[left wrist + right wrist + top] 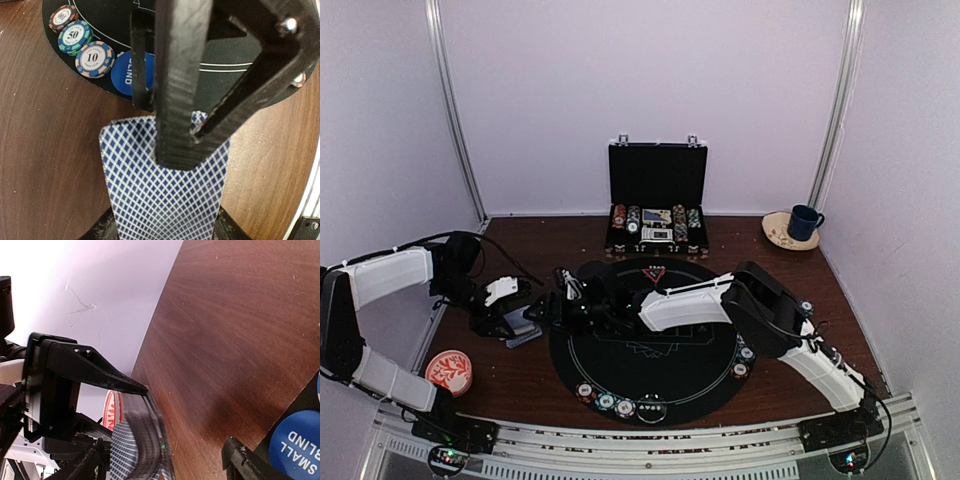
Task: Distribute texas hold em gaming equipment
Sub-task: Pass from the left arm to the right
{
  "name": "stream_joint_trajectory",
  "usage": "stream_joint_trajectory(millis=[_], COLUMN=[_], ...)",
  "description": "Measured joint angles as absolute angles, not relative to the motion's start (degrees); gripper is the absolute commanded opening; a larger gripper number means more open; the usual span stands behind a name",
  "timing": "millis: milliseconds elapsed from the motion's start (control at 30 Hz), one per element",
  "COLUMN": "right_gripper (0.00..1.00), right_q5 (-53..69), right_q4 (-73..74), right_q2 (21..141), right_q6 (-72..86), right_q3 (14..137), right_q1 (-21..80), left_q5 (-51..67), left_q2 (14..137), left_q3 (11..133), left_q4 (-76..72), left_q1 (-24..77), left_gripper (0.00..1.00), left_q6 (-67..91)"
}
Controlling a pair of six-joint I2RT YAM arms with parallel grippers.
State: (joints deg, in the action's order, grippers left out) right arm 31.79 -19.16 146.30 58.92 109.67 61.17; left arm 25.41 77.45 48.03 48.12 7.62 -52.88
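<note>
Lab booth — white walls (650,90), aluminium rail (650,442)

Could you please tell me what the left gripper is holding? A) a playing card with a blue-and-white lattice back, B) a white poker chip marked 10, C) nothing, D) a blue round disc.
A: the blue-and-white lattice-backed playing card sticks out of the left gripper above the brown wooden table; the white chip and blue disc lie on the black mat.

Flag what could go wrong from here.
The left gripper holds the playing cards over bare table, off the mat; a tug could spill them.
The open right gripper sits close beside it; they may collide.
The chips and blue blind disc lie just beyond; a sweep could scatter them.
</note>
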Motion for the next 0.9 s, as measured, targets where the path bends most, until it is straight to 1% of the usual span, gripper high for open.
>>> stream_joint_trajectory(millis=[500, 667, 733, 800, 900], right_gripper=[0.51, 0.46, 0.4, 0.35, 0.24], right_q5=[36.6, 38.3, 38.7, 39.0, 39.0], right_q4=[-24.2, -25.1, -25.1, -25.1, -24.6], right_q2=[148.8, 150.5, 150.9, 151.1, 151.2], right_q6=[64.0, 65.2, 65.3, 65.8, 66.3], right_q3=[111.5, 113.1, 113.4, 113.7, 114.2], right_q1=[61.4, 61.8, 62.0, 62.2, 62.3], left_q5=[25.9, 25.9, 25.8, 25.6, 25.5], left_q2=[77.5, 77.5, 77.5, 77.5, 77.5], left_q3=[47.5, 47.2, 47.2, 47.2, 47.1], left_q4=[48.2, 48.2, 48.2, 48.3, 48.3], left_q1=[8.5, 8.5, 8.5, 8.6, 8.6], left_gripper=[0.11, 0.13, 0.14, 0.15, 0.23], left_q6=[-53.1, -53.1, -53.1, -53.1, -53.1])
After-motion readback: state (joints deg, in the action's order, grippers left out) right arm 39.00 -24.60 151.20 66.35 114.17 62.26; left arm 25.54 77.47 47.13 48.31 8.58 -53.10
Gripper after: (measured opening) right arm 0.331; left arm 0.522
